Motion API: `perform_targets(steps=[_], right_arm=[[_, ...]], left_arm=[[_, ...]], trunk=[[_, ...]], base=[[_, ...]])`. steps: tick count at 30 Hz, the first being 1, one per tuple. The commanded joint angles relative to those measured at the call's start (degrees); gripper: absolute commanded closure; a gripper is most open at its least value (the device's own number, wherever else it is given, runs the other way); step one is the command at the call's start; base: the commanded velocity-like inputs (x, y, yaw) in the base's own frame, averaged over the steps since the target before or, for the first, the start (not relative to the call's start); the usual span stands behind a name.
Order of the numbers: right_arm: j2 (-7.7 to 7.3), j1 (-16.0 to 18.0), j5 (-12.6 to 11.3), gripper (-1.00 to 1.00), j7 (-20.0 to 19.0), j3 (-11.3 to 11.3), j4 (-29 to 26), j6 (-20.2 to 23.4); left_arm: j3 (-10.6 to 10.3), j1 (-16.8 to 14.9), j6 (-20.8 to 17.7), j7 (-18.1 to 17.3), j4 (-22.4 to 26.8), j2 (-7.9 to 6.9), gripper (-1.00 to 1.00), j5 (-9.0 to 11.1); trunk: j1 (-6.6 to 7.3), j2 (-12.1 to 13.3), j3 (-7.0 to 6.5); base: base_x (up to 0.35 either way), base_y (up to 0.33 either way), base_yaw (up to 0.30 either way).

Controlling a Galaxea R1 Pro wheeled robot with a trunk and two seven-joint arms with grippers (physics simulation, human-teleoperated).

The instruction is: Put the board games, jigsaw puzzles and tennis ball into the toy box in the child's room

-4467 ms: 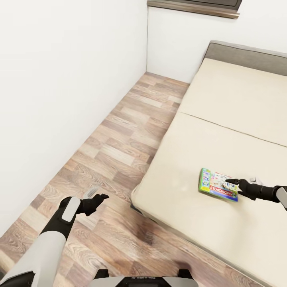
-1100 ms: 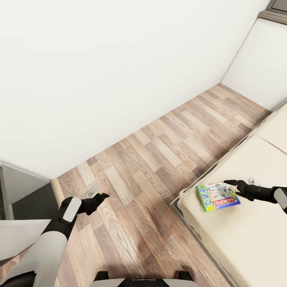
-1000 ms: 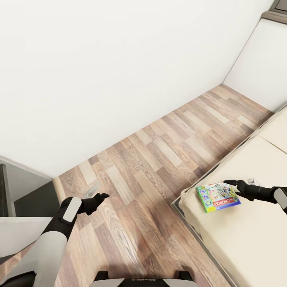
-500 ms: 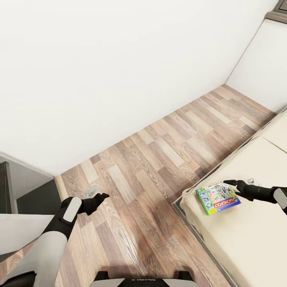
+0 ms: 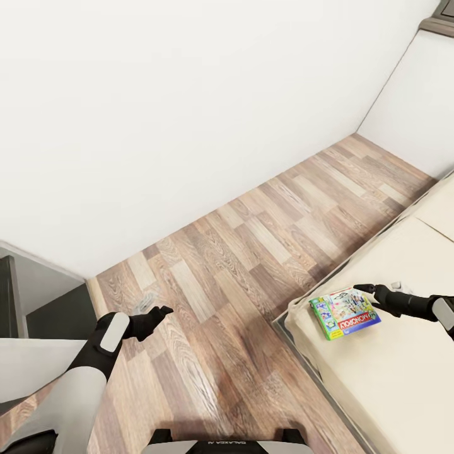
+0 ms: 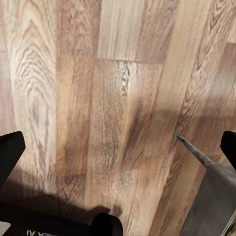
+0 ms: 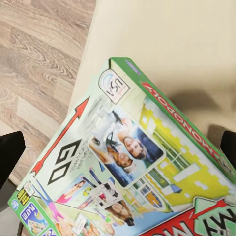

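A board game (image 5: 345,313) with a green edge and a cartoon lid hangs flat just above the near corner of the bed (image 5: 391,372), casting a shadow on the beige mattress. My right gripper (image 5: 369,291) is spread wide at the far side of the box. The right wrist view has its lid (image 7: 123,162) close up, with mattress and floor behind it. My left gripper (image 5: 154,306) stands open over the wood floor with nothing in it, and the left wrist view looks down on bare planks (image 6: 113,98).
A white wall (image 5: 189,94) runs along the far side of the wood-plank floor (image 5: 252,239). A dark grey and white piece of furniture (image 5: 38,328) juts in beside my left arm. The bed frame's edge (image 5: 309,359) runs along the floor on the right.
The camera has swung left since the earliest frame, so the bed slid right. The board game stayed with my right gripper, from mid-mattress to the bed's corner. Almost still over the last second.
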State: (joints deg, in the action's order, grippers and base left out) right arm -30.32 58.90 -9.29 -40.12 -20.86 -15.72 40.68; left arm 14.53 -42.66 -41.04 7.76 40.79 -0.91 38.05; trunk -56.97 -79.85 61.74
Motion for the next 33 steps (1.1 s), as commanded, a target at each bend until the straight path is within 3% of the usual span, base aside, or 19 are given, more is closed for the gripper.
perform_targets(steps=[1, 18, 33], right_arm=[[0.00, 0.02, -0.29, -1.00, 0.04, -0.14, 0.01, 0.27], [-0.02, 0.02, -0.24, -1.00, 0.00, -0.14, 0.07, -0.22], [0.02, -0.22, -0.17, -1.00, -0.05, -0.14, 0.07, -0.31]], left_arm=[[0.08, -0.01, -0.20, 0.50, 0.08, 0.02, -1.00, 0.61], [0.06, 0.03, 0.31, 0.50, 0.08, 0.02, -1.00, 0.61], [0.06, 0.03, 0.40, 0.50, 0.08, 0.04, -1.00, 0.62]], trunk=[[0.00, -0.02, 0.03], [0.00, -0.02, 0.03], [0.00, -0.02, 0.03]], base=[[0.000, 0.000, 0.000], [-0.063, 0.000, 0.007], [-0.031, 0.000, 0.143]])
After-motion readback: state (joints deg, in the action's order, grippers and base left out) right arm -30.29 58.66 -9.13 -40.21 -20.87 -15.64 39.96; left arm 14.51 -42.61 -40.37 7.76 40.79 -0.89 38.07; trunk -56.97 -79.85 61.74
